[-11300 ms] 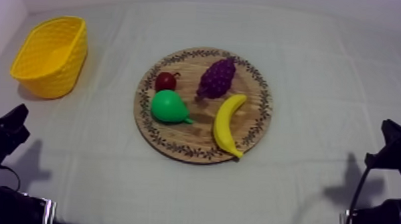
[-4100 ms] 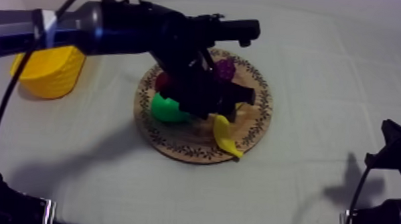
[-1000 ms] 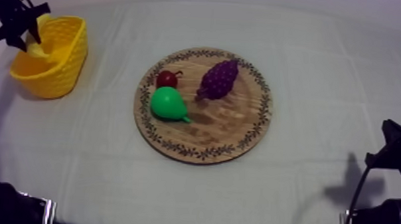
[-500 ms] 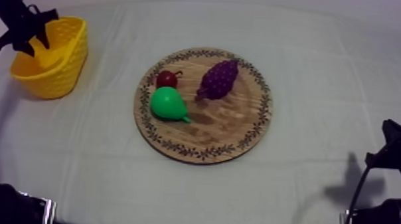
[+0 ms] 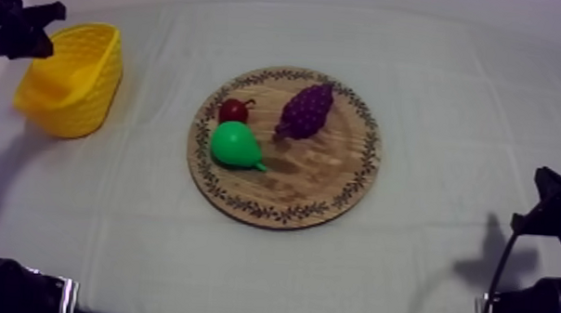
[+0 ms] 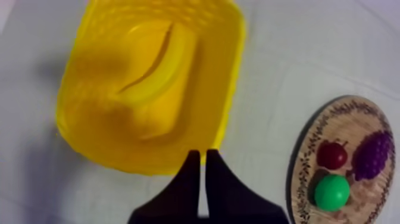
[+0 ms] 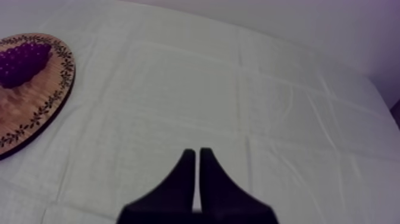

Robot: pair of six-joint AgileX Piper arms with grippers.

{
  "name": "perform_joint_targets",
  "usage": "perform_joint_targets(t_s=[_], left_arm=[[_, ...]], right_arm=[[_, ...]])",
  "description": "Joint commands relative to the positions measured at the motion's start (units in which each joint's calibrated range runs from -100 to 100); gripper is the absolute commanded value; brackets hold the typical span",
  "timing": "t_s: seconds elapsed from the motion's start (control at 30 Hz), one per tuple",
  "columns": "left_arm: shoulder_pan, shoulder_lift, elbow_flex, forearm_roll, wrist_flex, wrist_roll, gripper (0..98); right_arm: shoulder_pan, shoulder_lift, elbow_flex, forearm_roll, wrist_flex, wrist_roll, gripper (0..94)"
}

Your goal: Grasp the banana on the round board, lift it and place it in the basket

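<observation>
Left claw (image 6: 203, 154) clenched on nothing, hovering over basket (image 6: 229, 89) rim, banana (image 6: 159, 67) lying inside basket just beyond claw tips, board (image 6: 348, 122) off to one side bearing pear (image 6: 331, 192), grapes (image 6: 372, 156), small red fruit (image 6: 331, 155), right claw (image 7: 197, 152) clenched above cloth (image 7: 178, 89)
</observation>
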Motion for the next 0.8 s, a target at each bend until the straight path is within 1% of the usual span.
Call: perform_joint_targets(t_s=[0.0, 0.13, 0.2, 0.3, 0.43, 0.6, 0.67, 0.77], left_arm=[[0.60, -12.19, 6.49, 0.76, -3.45, -1.69, 0.4], [1.38, -23.62, 15.40, 2.80, -9.57, -5.02, 0.2], [1.60, -29.56, 20.03, 3.98, -12.26, -7.84, 0.1], [1.72, -38.50, 26.85, 4.59, -15.43, -9.99, 0.1], [1.45, -49.83, 35.16, 4.50, -18.69, -11.06, 0.1], [1.47, -62.71, 44.25, 4.07, -22.72, -13.41, 0.1], [1.46, -67.33, 47.47, 3.38, -23.76, -13.29, 0.1], [1.26, -73.54, 51.37, 1.94, -23.81, -11.88, 0.1]], right_arm=[[0.01, -0.04, -0.03, -0.01, -0.02, -0.01, 0.6], [0.01, -0.04, -0.03, -0.01, -0.02, 0.00, 0.6], [0.01, -0.04, -0.03, -0.01, -0.02, 0.00, 0.6], [0.01, -0.04, -0.03, -0.01, -0.02, -0.01, 0.6], [0.01, -0.04, -0.03, -0.01, -0.02, -0.01, 0.6], [0.03, -0.04, -0.03, -0.01, -0.02, 0.00, 0.6], [0.06, -0.04, -0.03, -0.01, -0.02, -0.01, 0.6], [0.08, -0.04, -0.03, -0.01, -0.02, 0.00, 0.6]])
